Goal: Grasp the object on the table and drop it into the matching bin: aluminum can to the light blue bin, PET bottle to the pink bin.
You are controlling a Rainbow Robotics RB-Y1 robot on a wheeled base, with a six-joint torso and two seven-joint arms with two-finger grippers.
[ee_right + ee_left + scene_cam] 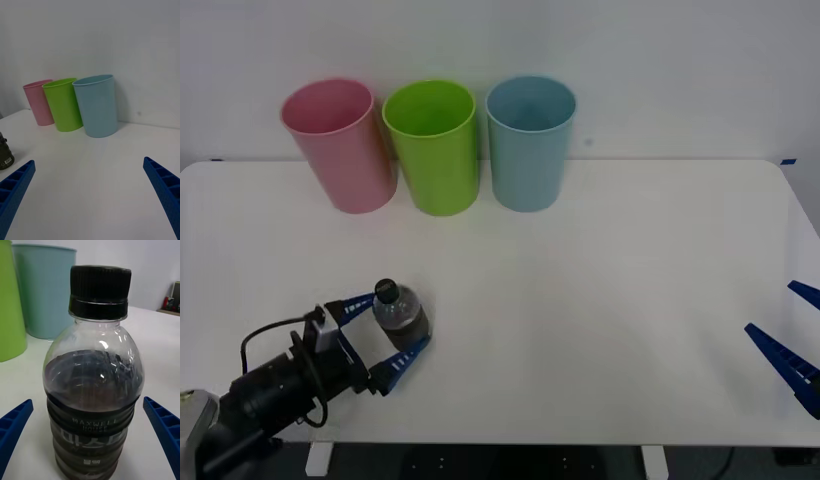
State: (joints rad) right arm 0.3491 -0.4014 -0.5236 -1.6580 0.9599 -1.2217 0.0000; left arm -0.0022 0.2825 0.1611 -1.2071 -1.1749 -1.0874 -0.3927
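Left end effector (387, 333), spread open at the near left of the worktop (600, 300), straddles the upright PET bottle (398, 312), one blue finger on each side and neither yet touching. Closing should be centred on the dark ribbed body below the cap, squarely, so the bottle is not tipped. Pink bin (340, 143) stands at the far edge, leftmost of three, beside the lime green bin (433, 145) and light blue bin (529, 140). Right end effector (795, 340) waits open at the near right edge.
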